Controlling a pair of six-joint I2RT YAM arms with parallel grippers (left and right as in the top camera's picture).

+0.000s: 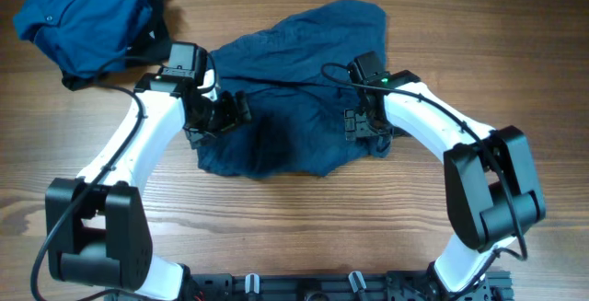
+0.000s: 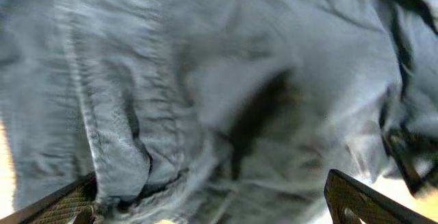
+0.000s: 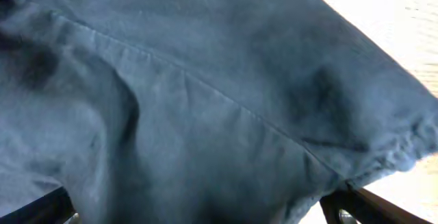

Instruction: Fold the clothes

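Overhead, we judge the task to be at its very start: the dark navy shorts (image 1: pixel 294 89) lie in the middle of the wooden table (image 1: pixel 515 52), spread out but rumpled, with wrinkled edges and no clean fold that we can make out. The brighter blue shirt (image 1: pixel 83 20) sits bunched in a heap at the far left corner, well apart from the right arm. So both garments are left to do (the shirt looks untouched, as far as its heap tells us), and the shorts would want flattening before any fold can be laid. The left gripper (image 1: pixel 225 112) is low over the left side of the shorts, and the right gripper (image 1: pixel 365 124) is low over their right edge, near where the cloth meets bare wood. In the left wrist view we see that gripper's two fingers (image 2: pixel 58 200) standing wide apart at the bottom corners of the picture, with a seamed band of the shorts filling the space between and beyond them; nothing is pinched. In the right wrist view the fingers (image 3: pixel 373 207) stand just as wide, over a long seam and a hem corner of the same garment, with bright table beyond. Whether the fingertips press on the cloth we cannot tell, as the views are close and blurred; we judge that both grippers are fully spread and hold nothing.
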